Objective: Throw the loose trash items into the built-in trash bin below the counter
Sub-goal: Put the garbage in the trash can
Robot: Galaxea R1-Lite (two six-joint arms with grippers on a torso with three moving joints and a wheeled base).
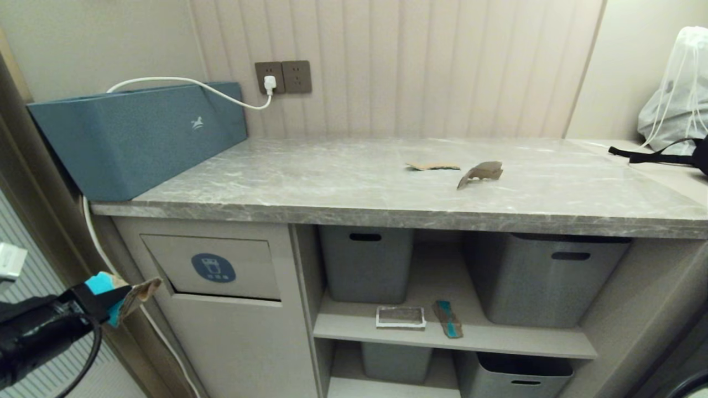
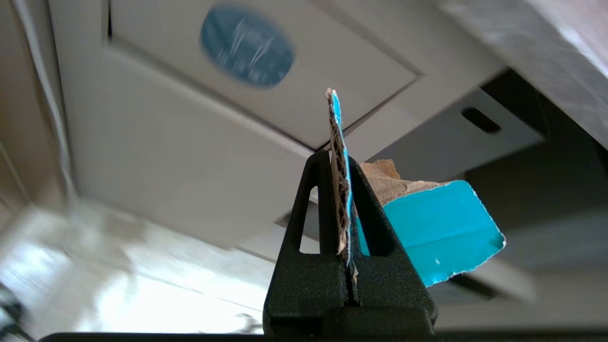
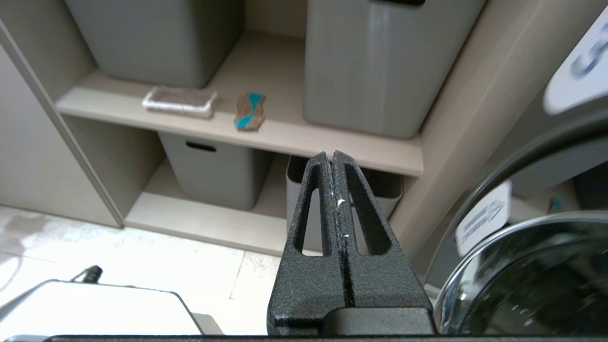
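While the beige cabinet front with its rectangular tilting flap and round blue bin sticker sits closed below the wide grey marble-look stone counter, the main risk is a miss: the flap looks flush, so a scrap pushed against it at the wrong edge may fold or slide down the panel to the floor rather than tip the flap inward. The left gripper is low at the cabinet's left side, just beside the flap but apart from it, its fingers clamped tight on a torn brown corrugated cardboard scrap with a teal-blue printed face – held edge-on, with most of the piece hanging out to one side, so it could snag or twist in the pinch. The white cable running down just beside that corner could also catch the arm.

The long blue-teal box with a white horse logo stands on the counter's left end; its inside is hidden. The grey plastic tubs with slot handles fill the open shelves, contents not visible. Between them on the shelf lie a flat white-rimmed silvery packet and a small brown-and-teal scrap – still to collect, like the two brown scraps on the counter. The right gripper hangs idle before the shelves, fingers pressed together on nothing
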